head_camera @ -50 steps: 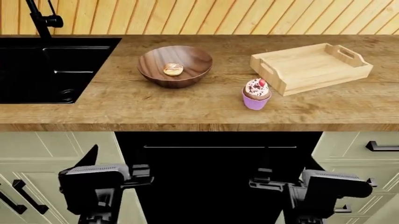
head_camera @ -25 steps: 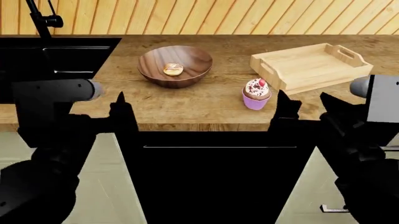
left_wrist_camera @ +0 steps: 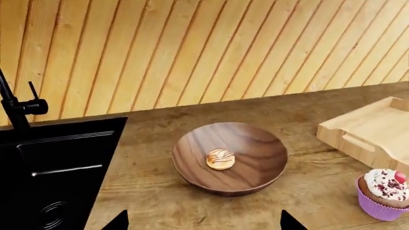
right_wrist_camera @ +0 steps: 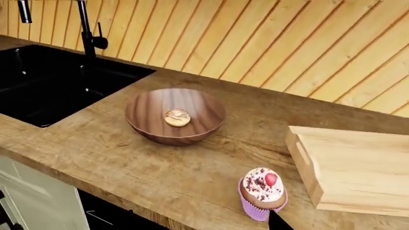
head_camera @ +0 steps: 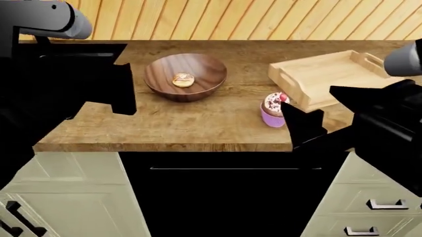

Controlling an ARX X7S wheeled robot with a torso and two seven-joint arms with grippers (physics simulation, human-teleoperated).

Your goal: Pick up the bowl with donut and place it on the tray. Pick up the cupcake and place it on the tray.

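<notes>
The dark wooden bowl [head_camera: 185, 76] stands on the counter with the donut [head_camera: 183, 79] in it; both also show in the left wrist view, the bowl [left_wrist_camera: 255, 158] and the donut [left_wrist_camera: 221, 159]. The pale-wood tray [head_camera: 323, 74] lies to the right, with nothing on it. The cupcake [head_camera: 272, 110] stands in front of the tray's near left corner. My left gripper [left_wrist_camera: 203, 224] is open and empty, short of the bowl, above the counter. My right gripper [head_camera: 309, 101] is open and empty, one fingertip [right_wrist_camera: 276, 221] just beside the cupcake [right_wrist_camera: 262, 191].
A black sink [left_wrist_camera: 57, 172] with a black faucet [left_wrist_camera: 16, 103] is set into the counter left of the bowl. A wood-plank wall [left_wrist_camera: 211, 48] backs the counter. Below the counter's front edge [head_camera: 165, 146] are cream cabinets and a black appliance front [head_camera: 224, 197].
Both arms rose from below the counter's edge to counter height and now cover the head view's sides. The head view shifted slightly. Bowl, cupcake and tray have not moved.
</notes>
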